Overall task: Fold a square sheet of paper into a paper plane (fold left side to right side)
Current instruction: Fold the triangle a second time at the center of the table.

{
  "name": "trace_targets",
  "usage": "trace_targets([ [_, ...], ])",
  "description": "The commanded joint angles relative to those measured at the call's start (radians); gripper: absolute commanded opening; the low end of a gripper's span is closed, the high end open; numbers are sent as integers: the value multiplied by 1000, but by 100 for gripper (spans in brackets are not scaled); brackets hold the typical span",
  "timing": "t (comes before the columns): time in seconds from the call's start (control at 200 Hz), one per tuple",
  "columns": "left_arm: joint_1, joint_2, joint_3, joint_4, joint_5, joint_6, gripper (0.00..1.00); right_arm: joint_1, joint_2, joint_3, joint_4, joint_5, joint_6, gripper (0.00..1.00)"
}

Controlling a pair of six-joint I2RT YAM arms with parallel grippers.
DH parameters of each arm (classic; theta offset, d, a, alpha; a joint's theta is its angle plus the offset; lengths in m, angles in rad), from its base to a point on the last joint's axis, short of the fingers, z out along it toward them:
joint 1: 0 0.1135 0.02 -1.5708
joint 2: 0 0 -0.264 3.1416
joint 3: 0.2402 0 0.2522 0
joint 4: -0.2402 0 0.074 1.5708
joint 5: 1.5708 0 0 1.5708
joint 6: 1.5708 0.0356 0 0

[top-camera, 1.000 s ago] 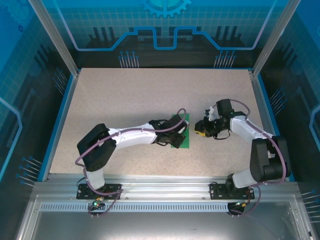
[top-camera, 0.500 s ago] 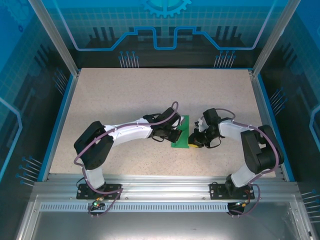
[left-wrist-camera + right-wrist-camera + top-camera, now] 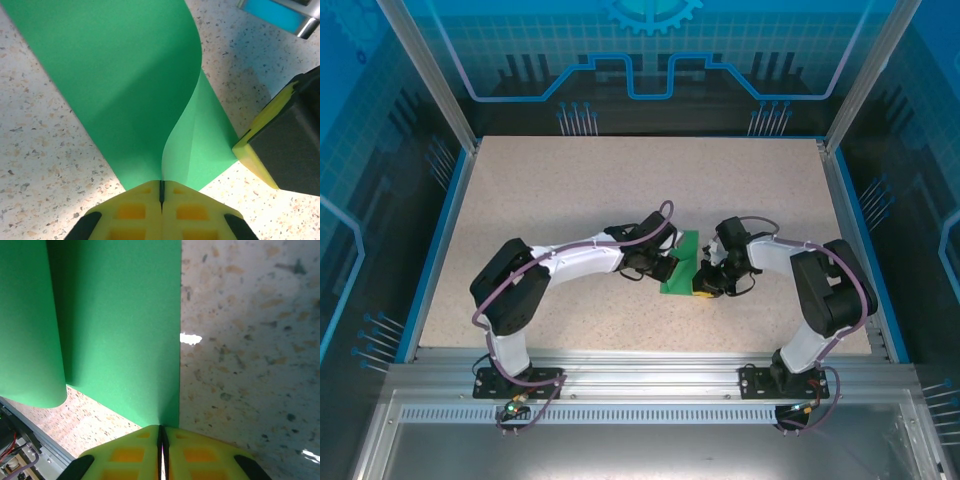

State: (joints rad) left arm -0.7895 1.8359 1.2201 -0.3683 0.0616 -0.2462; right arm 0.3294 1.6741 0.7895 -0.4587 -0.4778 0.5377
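Observation:
The square sheet of paper [image 3: 684,256] is bright green and lies mid-table, its left side lifted and curled over toward the right. My left gripper [image 3: 667,268] is shut on the raised edge, and in the left wrist view the sheet [image 3: 125,75] curves up into the closed yellow jaws [image 3: 161,184]. My right gripper [image 3: 704,283] is at the sheet's near right corner. In the right wrist view its jaws [image 3: 161,430] are shut where the straight edge of the sheet [image 3: 115,315] runs into them. A right fingertip [image 3: 285,145] sits beside the paper's corner.
The speckled beige tabletop [image 3: 570,190] is bounded by blue rails and an aluminium frame [image 3: 620,365] at the near edge. Both arms meet at the table's middle, their grippers a few centimetres apart. The curled flap [image 3: 30,340] hangs over the lower layer.
My right gripper has moved left and nearer, from clear of the paper to its right corner, and closed. My left gripper has kept the left edge raised, shifting only slightly.

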Motion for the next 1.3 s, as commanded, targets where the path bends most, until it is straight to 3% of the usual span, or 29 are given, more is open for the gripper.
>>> trace_targets([
  [0.0,15,23,9,-32,8,35,6,17,28,5,-38,65,-19,12],
  [1.296,47,143,107,-48,-16,72,7,24,57,26,-67,76,-33,13],
])
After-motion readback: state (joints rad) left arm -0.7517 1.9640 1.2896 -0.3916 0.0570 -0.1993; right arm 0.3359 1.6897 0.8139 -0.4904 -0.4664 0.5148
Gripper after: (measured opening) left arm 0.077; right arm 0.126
